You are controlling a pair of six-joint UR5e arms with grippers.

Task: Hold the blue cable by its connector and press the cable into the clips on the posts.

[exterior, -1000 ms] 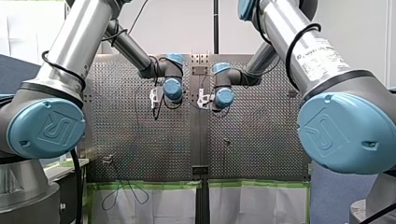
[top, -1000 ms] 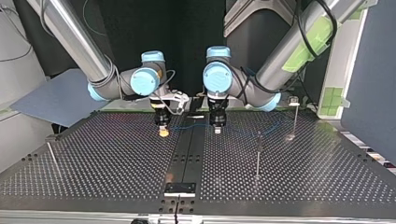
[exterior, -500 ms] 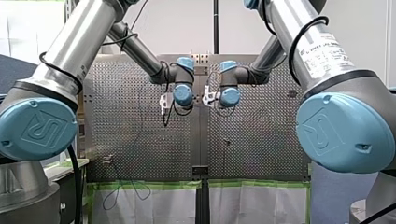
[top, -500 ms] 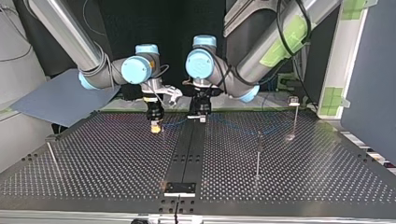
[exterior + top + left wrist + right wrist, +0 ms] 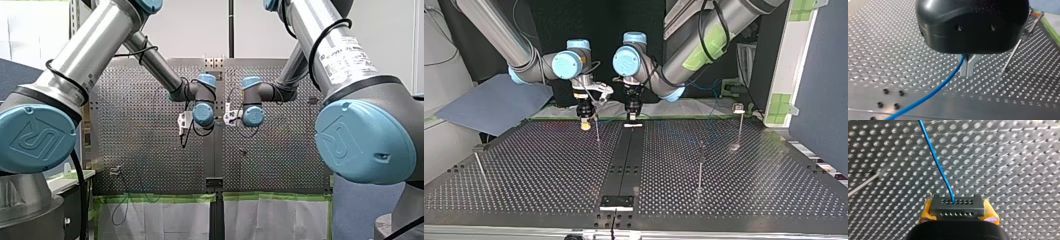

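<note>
**Cable held, no clip filled yet**

Right gripper (image 5: 958, 214): yellow pads clamped on the black connector (image 5: 957, 203), with the blue cable (image 5: 935, 162) running out ahead. Left gripper (image 5: 967, 72): metal fingers closed around the cable further along. Posts (image 5: 700, 165) stand well apart from both grippers, except one close to the right gripper, and no cable is visible on them. Judgement: grasp done, all pressing left to do.
</note>
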